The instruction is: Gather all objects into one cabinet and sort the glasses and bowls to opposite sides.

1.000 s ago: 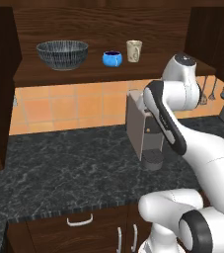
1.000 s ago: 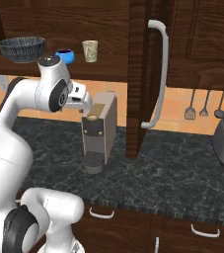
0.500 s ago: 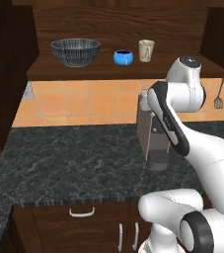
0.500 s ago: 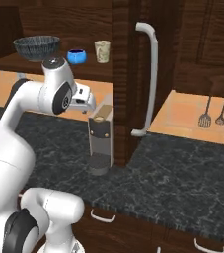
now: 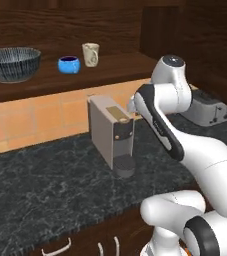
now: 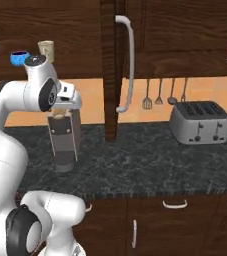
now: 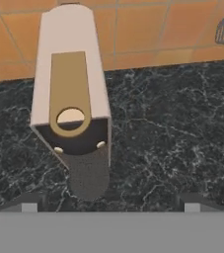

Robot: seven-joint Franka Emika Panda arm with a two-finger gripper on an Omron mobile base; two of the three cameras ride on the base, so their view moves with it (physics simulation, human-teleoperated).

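Upright, beige cup [image 5: 90,54] beside blue bowl [image 5: 69,65].

The white Franka arm with dark joints [image 5: 170,120] rises from its rounded base, leans forward and folds at a high elbow, the forearm doubling back down toward the wrist. The two-finger gripper [image 7: 108,201] points steeply downward; its small dark fingertips [image 7: 28,202] stand far apart at the two sides, nothing between them. From the left base camera the hand is mostly hidden behind the forearm, so its tilt is hard to judge there.

No legible txt, labels or nos. anywhere.
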